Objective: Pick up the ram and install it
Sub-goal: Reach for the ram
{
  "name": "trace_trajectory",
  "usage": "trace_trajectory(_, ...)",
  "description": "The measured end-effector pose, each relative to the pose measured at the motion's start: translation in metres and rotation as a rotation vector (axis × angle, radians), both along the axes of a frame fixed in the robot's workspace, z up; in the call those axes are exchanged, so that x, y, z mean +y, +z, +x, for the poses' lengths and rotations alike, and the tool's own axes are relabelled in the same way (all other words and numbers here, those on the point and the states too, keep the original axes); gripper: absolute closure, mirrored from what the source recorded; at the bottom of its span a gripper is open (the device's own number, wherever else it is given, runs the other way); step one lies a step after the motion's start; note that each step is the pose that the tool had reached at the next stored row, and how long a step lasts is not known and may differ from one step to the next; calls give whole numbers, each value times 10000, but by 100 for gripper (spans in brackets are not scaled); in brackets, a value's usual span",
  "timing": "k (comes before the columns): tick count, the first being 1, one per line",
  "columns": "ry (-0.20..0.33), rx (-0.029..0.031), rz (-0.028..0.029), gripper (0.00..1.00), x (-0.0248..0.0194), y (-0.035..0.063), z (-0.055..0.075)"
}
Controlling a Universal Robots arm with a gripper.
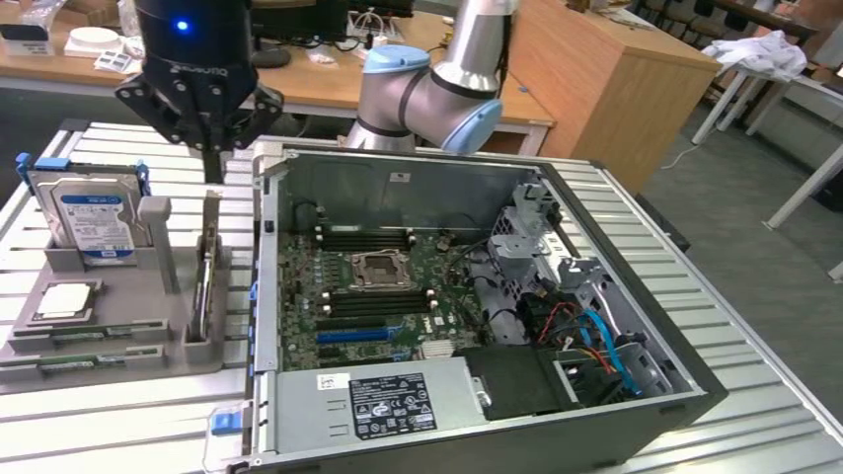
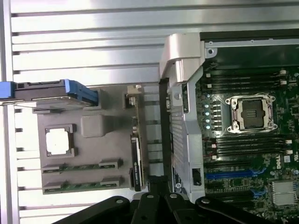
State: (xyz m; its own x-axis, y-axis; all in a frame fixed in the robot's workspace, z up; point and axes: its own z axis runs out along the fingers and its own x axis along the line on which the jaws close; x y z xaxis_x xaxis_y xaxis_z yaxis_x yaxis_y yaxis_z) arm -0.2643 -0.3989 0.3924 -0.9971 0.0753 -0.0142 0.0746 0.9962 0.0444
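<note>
Two sticks of ram, green and narrow, side by side in grooves along one edge of a single grey holder, neither lifted. Long axes parallel to each other and to the memory slots of the motherboard, one end of each toward the one open computer case just beside the holder. Sharing the holder: one hard drive upright, one square processor chip flat, one thin board on edge. One gripper, fingers pressed together and empty, hanging above the holder near the thin board, apart from the ram. Underneath, one ribbed metal table; beyond, wooden desks, a dark floor, the arm behind the case.
</note>
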Motion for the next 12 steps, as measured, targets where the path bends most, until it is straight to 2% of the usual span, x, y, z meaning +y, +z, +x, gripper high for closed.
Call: trace_trajectory(12, 0, 57, 0, 89, 0, -4, -344)
